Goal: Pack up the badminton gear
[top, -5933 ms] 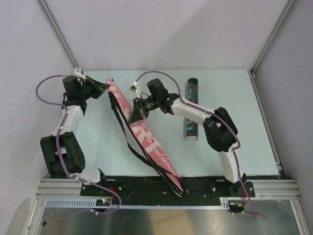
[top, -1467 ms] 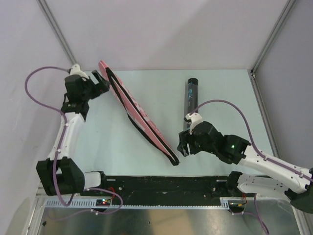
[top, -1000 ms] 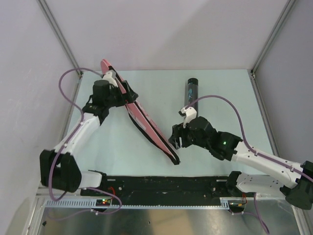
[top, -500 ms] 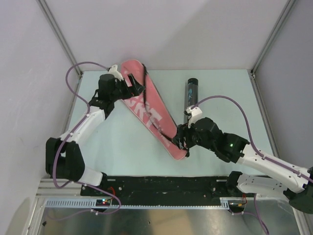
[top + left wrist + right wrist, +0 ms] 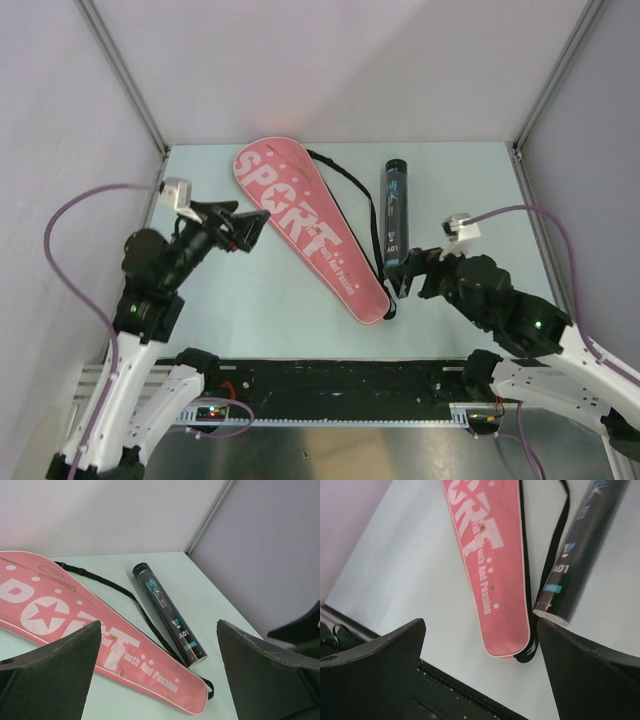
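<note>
Racket case (image 5: 310, 235): pink (lettered SPORT), flat on desk (image 5: 240, 300), just beside black tube (image 5: 391, 215).
Left claw (image 5: 252, 228): released, empty.
Right claw (image 5: 400, 275): released, empty.

The pink racket case (image 5: 310, 230) carried big white letters, "SPORT", the O drawn as a star, running in the top view from its wide end at 11 o'clock toward 5 o'clock; under them a smaller white line ended "Youth And Passion", and a thin script word near the wide end stayed illegible. The black tube (image 5: 393, 215) bore "A01" near its 6 o'clock end, its teal print too small to read
</note>
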`<state>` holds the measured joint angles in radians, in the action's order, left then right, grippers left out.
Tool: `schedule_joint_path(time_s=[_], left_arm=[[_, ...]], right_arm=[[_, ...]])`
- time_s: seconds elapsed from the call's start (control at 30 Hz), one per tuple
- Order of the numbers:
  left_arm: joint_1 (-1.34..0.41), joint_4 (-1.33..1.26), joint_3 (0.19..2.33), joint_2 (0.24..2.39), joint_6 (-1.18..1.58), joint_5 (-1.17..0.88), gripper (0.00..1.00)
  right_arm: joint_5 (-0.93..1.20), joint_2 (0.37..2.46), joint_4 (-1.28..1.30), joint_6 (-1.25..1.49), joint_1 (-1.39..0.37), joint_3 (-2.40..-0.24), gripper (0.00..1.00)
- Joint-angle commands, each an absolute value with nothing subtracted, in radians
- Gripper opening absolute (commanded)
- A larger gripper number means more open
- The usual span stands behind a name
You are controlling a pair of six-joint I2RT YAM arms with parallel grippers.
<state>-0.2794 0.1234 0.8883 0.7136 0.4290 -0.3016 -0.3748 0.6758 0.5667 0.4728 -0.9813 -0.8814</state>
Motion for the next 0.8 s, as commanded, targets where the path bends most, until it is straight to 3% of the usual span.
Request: schedule_joint_path(time_s=[0.0, 0.27, 0.77], left_arm=[[-0.287, 0.186, 0.791, 0.557, 0.4, -0.333, 1.0], [-0.287, 0.247, 0.703, 0.357, 0.418, -0.292, 1.0], [-0.287, 0.287, 0.727, 0.359, 0.379, -0.251, 1.0]], right_arm=[[-0.539, 0.586, 0.618, 0.532, -0.978, -0.927, 1.0], [-0.656, 0.482, 0.702, 0.567, -0.979, -0.975, 1.0], [-0.721, 0.473, 0.757, 0.591, -0.979, -1.003, 0.99]])
